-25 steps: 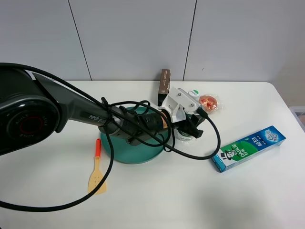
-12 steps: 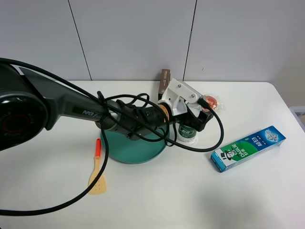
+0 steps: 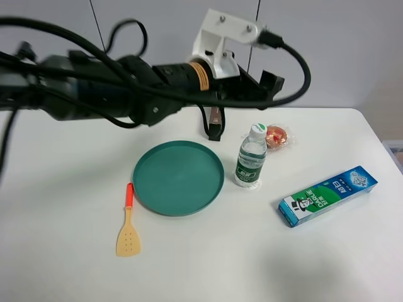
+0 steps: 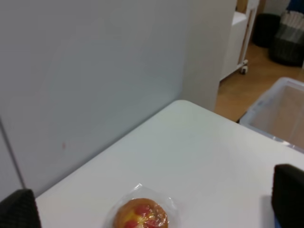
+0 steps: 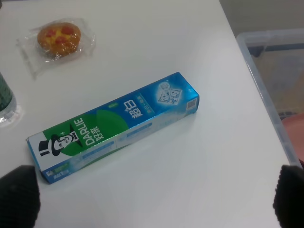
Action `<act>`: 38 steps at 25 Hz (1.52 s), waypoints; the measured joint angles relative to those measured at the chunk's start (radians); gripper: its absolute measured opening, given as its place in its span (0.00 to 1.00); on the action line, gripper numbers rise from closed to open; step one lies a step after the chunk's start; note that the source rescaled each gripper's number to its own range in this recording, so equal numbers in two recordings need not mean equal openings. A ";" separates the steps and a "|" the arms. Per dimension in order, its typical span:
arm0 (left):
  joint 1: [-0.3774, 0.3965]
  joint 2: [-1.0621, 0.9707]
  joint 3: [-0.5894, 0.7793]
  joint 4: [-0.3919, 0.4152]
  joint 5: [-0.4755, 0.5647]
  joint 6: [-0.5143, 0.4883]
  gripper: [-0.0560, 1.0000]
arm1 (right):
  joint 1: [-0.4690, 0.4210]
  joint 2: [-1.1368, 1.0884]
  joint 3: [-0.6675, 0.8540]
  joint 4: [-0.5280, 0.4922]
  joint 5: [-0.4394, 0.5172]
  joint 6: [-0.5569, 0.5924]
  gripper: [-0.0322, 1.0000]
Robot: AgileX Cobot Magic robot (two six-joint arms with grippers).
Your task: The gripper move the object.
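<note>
The bottle [image 3: 251, 165], clear with a white cap and green label, stands upright on the white table just right of the green plate [image 3: 178, 177]. My left gripper [image 3: 261, 91] hangs high above the table, behind and above the bottle, apart from it. Its black jaws stand wide apart and empty in the left wrist view [image 4: 152, 203]. The right gripper [image 5: 154, 197] is open and empty, short of the toothpaste box [image 5: 114, 126]. The bottle's edge [image 5: 4, 102] shows in the right wrist view.
A wrapped pastry [image 3: 276, 135] lies behind the bottle, and a brown box [image 3: 215, 123] stands behind the plate. The blue-green toothpaste box [image 3: 328, 195] lies at the right. An orange-handled spatula [image 3: 128, 220] lies left of the plate. A clear bin [image 5: 273, 90] stands past the table's right edge.
My left gripper has let go of the bottle and risen well above the table. The bottle stays standing to the right of the plate.
</note>
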 joint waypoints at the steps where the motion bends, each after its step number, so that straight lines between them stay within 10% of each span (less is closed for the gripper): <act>1: 0.007 -0.032 0.000 -0.004 0.058 0.018 0.98 | 0.000 0.000 0.000 0.000 0.000 0.000 1.00; 7: 0.156 -0.137 -0.001 -0.014 0.333 0.182 0.98 | 0.000 0.000 0.000 0.000 0.000 0.000 1.00; 23: 0.853 -0.498 0.000 -0.152 1.022 0.459 0.98 | 0.000 0.000 0.000 0.000 0.000 0.000 1.00; 38: 0.962 -1.064 0.325 -0.263 1.068 0.479 0.98 | 0.000 0.000 0.000 0.000 0.000 0.000 1.00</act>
